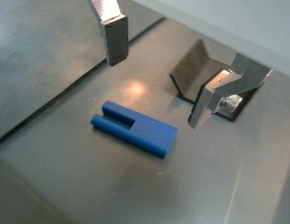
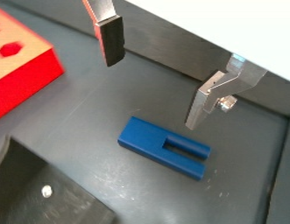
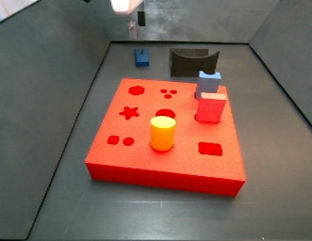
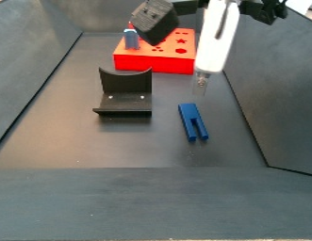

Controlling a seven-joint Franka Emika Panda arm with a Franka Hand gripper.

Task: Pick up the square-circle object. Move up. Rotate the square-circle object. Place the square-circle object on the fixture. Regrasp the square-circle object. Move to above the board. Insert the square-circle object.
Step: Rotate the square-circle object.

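Tool (image 2: 165, 74) hangs with fingers apart, holding nothing, above the square-circle object (image 2: 166, 147) lying flat on the floor. No writing shows. The fixture (image 4: 123, 92) stands near.

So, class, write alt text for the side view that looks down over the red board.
A red board carries a yellow cylinder, a light-blue block and a red block. Beyond it lie the square-circle object and the dark fixture, with the gripper above.
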